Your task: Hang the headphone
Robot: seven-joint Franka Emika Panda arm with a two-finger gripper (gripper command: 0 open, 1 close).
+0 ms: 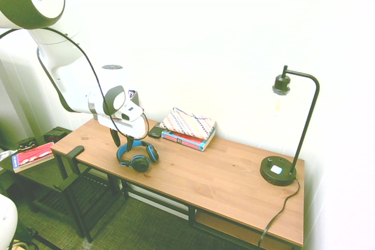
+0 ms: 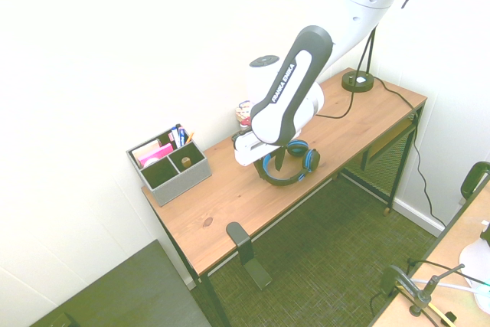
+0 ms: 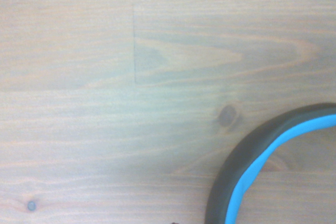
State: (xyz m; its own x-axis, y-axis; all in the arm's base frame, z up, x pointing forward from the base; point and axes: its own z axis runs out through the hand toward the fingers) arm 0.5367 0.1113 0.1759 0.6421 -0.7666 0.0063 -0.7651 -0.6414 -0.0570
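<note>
"Blue-banded headphones [image 1: 140,164] lay on the wooden desk [image 1: 222,174], under the robot's gripper [image 1: 122,147]," the first onlooker said. "Was anything in its grasp?"

"Nothing yet; the fingers stood apart at the headband," the second replied. "The step in hand looked to be the grasp. It called for one finger on each side of the band, low enough for a firm pinch, and a level closing that would not twist the cups."

"And the likely hanger?"

"Probably the black hook [image 2: 239,235] at the desk's edge. A grip clear of the band's middle would have left room to hang it."
</note>
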